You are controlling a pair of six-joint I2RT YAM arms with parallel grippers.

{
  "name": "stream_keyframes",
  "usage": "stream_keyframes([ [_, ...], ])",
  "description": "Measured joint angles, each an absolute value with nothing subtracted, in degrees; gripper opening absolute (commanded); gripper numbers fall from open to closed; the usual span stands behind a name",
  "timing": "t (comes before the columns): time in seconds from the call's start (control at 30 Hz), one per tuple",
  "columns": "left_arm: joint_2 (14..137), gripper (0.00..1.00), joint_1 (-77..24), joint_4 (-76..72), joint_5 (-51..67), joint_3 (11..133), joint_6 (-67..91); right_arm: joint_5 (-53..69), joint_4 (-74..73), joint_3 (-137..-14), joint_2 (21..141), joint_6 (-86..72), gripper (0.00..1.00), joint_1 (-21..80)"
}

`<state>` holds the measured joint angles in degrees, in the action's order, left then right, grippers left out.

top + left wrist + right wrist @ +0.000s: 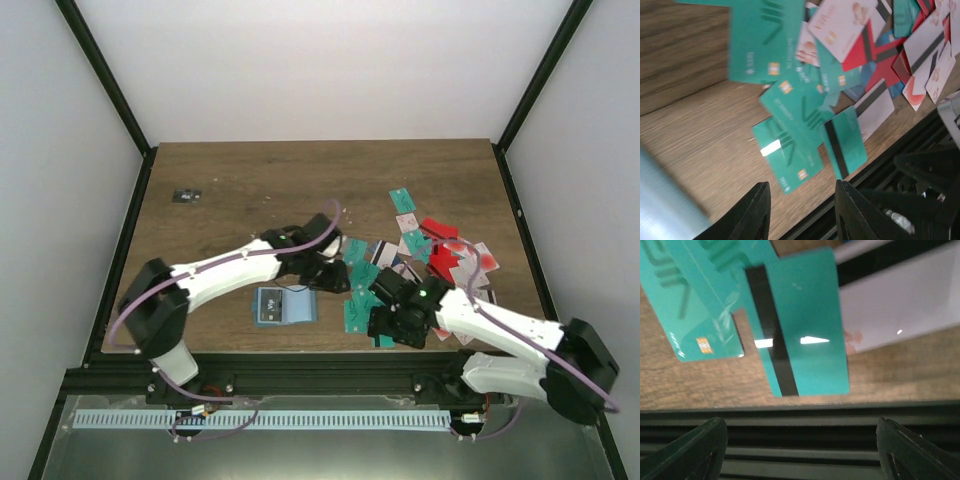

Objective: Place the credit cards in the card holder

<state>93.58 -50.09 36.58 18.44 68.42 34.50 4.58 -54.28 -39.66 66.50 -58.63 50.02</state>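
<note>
Top external view: the wooden table (220, 180) is seen from above. The credit cards (425, 250) are strewn in a loose heap over its right half, mostly teal, with red, white and pink ones among them. The card holder (283, 306) is laid flat near the front edge, just left of the heap and between the two arms; whether it is folded open cannot be told. A small black object (186, 196) is set well apart at the far left. The left arm (220, 270) is stretched to the middle of the table, its end just beyond the card holder at the heap's left fringe. The right arm (500, 325) is bent in over the near part of the heap. In the left wrist view the left gripper (801, 190) is shown with its fingers partly apart and nothing caught between them; overlapping teal cards are spread beyond them. In the right wrist view the right gripper (800, 425) is shown spread wide, with nothing held. Ahead of it, at the table's edge, a teal card (805, 325) is turned stripe-up, partly covering a white card (900, 300).
</note>
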Motion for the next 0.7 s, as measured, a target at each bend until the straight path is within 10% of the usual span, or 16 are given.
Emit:
stream_keyframes([
  [0.7,120.27,0.36,-55.61,34.81,26.57,87.39,30.00,21.34,-38.94,-13.32,35.81,-76.64,0.92,42.85],
])
